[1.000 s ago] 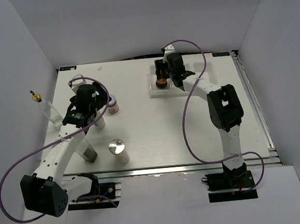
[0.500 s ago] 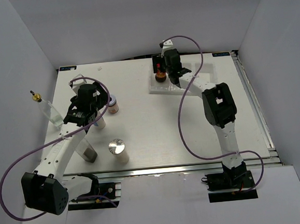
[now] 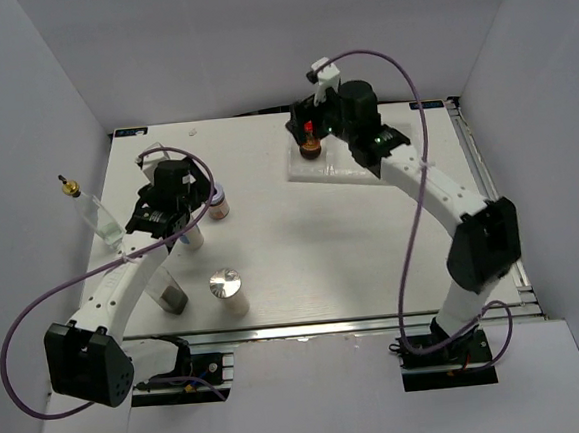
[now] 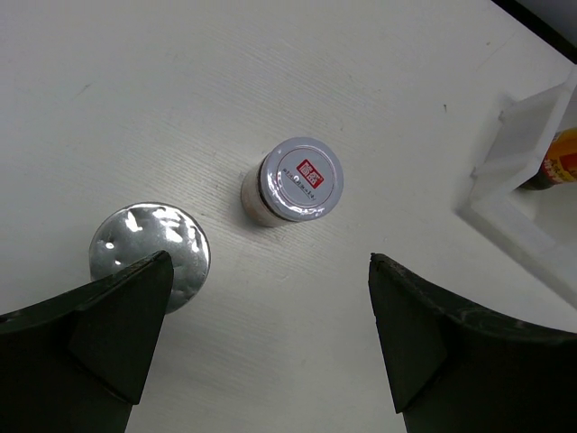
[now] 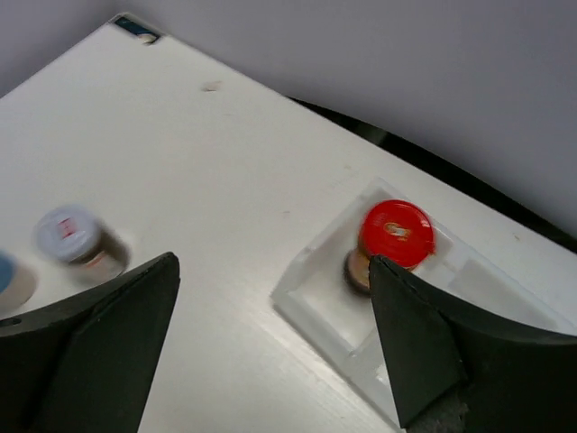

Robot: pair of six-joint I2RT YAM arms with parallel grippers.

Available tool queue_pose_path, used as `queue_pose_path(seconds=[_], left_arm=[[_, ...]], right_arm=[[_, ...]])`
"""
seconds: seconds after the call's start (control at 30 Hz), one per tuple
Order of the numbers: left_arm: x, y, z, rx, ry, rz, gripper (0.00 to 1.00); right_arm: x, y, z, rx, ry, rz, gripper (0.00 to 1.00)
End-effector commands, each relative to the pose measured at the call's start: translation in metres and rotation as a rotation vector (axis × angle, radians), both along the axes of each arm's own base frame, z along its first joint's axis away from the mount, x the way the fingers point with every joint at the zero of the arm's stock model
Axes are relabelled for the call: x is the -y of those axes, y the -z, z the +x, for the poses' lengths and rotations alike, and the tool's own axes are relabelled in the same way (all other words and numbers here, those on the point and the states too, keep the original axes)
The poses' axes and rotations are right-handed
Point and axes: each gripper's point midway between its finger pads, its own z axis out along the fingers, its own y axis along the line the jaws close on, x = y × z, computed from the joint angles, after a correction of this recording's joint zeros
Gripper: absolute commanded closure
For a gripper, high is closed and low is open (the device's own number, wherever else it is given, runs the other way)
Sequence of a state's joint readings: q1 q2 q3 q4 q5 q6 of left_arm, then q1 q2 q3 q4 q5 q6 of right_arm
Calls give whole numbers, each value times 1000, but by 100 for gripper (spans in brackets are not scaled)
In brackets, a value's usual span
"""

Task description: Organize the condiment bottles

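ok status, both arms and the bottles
Left gripper open near the pale-lidded jar. Right gripper open at the tray, red-capped jar standing in it. Silver-capped bottle near the pale-lidded one.

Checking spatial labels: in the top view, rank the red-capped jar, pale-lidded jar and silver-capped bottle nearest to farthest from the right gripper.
From the right gripper:
1. red-capped jar, in the tray, close by.
2. pale-lidded jar, mid-table, left side.
3. silver-capped bottle, near edge, left side.
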State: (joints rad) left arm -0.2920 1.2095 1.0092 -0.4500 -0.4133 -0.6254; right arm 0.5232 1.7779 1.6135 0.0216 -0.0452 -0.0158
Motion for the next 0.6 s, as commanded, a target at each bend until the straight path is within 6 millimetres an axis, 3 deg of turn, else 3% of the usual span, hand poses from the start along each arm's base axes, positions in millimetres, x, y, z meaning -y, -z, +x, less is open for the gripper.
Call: queue_pose_path(seconds=[0.0,0.03,0.07,0.13,0.17,0.27,0.4,0.43,0.57], left_arm=[[-4,-26,1,59,-23,3,2],[-5,-27,0,62,-28,5,2],[-7,-27,-1,63,-32,10,2],[-7,-27,-3,63,-29,14,2],[-7,-27,-3,65,-27,14,2],[-6,-29,-5,78,-20,7,2],[-4,-31,-6,92,-2,-3,2],[-4,-30,-6,91,-1,-1,2],[-5,-28,-7,85,-4,4,2]], right_arm=[[-42,24,-94,-31,-347,-101,11],[-52,32,-119,-30,-440,-119,11],[-64,50,-163,-39,-543,-162,11],[-77,63,-203,14,-676,-231,11],[-89,68,-237,24,-770,-252,10],[-104,85,-292,4,-931,-270,11],[-118,104,-324,-34,-985,-263,11],[-122,116,-335,-82,-1009,-255,11],[-140,139,-346,-110,-1014,-276,11]])
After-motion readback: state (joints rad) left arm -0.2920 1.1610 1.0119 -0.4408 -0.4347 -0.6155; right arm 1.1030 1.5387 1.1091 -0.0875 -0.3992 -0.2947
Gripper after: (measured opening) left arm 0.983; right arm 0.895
